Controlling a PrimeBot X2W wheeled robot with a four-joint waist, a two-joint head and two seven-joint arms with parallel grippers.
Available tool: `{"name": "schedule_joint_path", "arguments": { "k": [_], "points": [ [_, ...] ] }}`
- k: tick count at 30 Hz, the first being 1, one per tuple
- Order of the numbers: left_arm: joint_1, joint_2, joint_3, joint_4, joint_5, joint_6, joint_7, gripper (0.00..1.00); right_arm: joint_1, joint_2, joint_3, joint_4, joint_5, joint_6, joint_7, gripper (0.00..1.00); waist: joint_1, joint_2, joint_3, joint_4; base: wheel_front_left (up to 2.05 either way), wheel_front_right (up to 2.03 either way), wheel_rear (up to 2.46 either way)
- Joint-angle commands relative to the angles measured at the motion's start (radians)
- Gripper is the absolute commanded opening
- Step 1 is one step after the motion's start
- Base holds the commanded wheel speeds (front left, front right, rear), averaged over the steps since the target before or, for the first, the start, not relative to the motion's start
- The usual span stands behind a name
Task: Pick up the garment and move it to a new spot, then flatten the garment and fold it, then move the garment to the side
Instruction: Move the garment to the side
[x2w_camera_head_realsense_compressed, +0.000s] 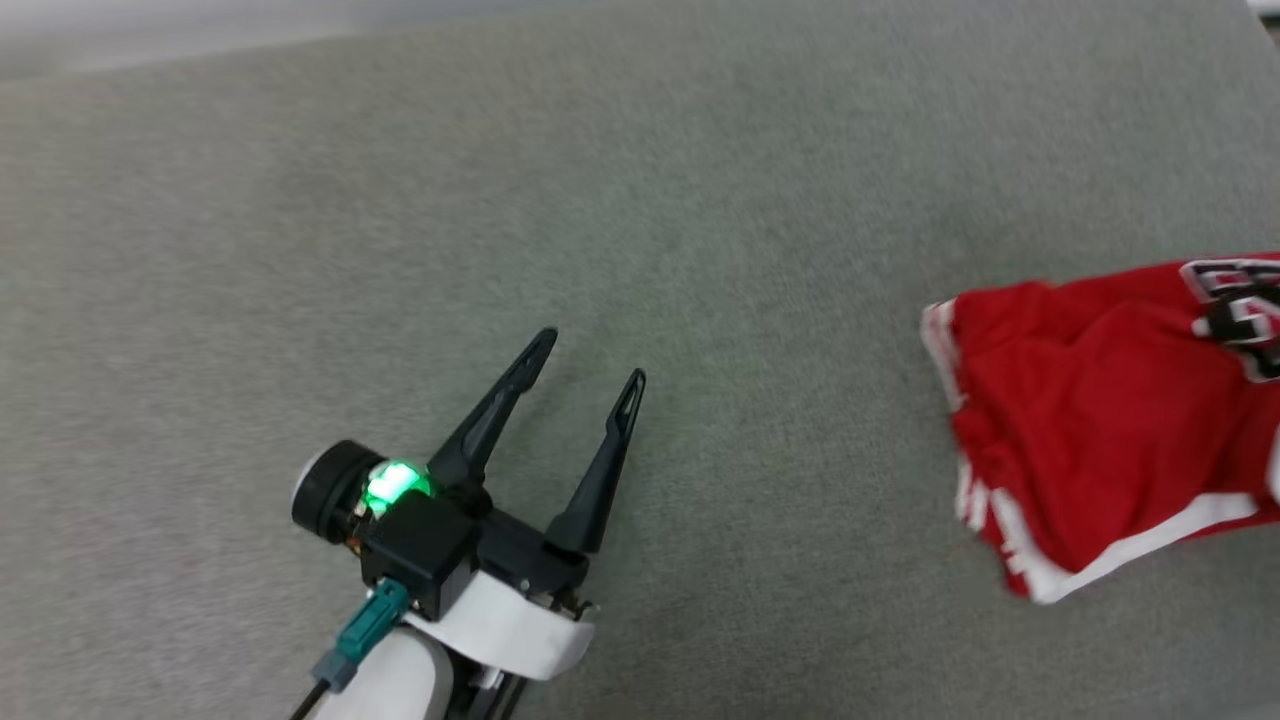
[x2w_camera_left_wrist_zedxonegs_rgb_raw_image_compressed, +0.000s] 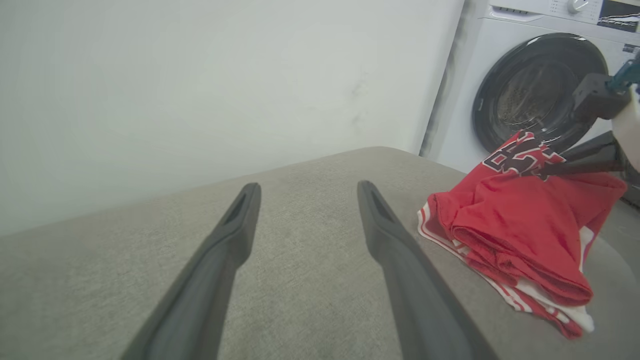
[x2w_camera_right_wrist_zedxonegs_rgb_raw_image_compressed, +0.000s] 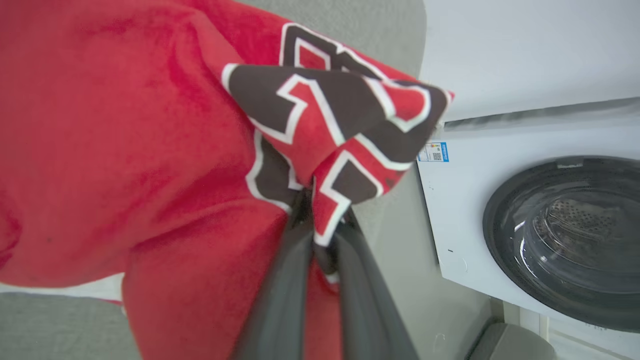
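At the head view's lower left, the left gripper is hovering over the grey fabric-covered surface, its dark fingers spread wide and empty. At the right edge, the crumpled red jersey garment with white-striped trim is lying on it. The right gripper is clamping a fold of its black lettering. Beyond, a white front-loading washing machine is standing.

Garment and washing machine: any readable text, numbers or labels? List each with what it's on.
No text reads in full.
Black white-edged lettering on the garment: bunched and folded over, not legible.
Blue-and-white sticker on the washing machine: too small to read.
Markings on the washing machine's control panel: too small and blurred to read.
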Motion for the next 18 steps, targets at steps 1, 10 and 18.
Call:
{"name": "schedule_joint_path", "arguments": {
  "k": [1,10,18],
  "points": [
    [-0.021,0.013,-0.003,-0.006,0.007,-0.001,-0.002,1.00,-0.020,-0.017,-0.008,0.016,-0.009,-0.001,-0.013,0.00,-0.0001,0.0000,0.090,-0.070,0.00,0.00,0.00],
    [-0.137,0.078,-0.072,-0.024,0.025,-0.001,-0.002,1.00,-0.128,-0.014,-0.134,0.248,-0.048,-0.001,-0.175,0.00,-0.0001,0.0000,0.232,-0.107,0.00,0.00,0.00],
    [-0.188,0.098,-0.102,-0.052,0.015,-0.001,-0.002,1.00,-0.181,-0.031,-0.238,0.425,-0.088,-0.001,-0.248,0.00,-0.0001,0.0000,0.290,-0.079,0.00,0.00,0.00]
  ]
}}
